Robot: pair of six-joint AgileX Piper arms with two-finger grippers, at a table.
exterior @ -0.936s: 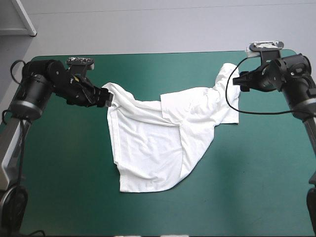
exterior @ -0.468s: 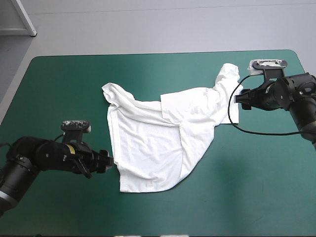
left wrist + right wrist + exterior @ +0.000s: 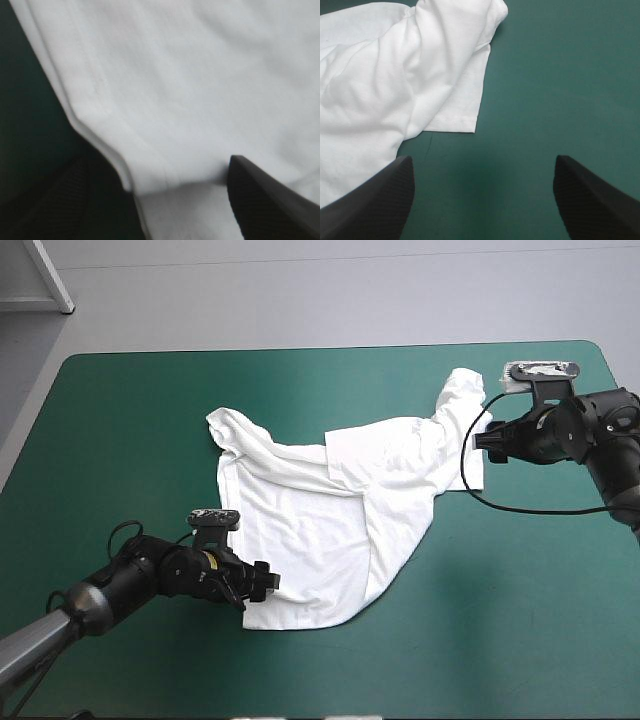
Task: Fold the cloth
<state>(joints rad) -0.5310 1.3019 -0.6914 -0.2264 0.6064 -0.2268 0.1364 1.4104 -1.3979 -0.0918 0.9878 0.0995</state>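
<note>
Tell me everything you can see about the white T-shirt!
The T-shirt is white, short-sleeved, soft-looking cloth with stitched hems. It lies on the teal-green cover mid-table, mostly spread but rumpled, one side folded over the body and the far corners bunched. The left gripper is open, astride the hem at the near left corner. The right gripper, open too, sits beside the right sleeve without touching it.

arms (image 3: 560, 430): black, rounded joints | left arm (image 3: 135, 580): grey lower link | fingers (image 3: 375, 205): black, fine-ribbed
</note>
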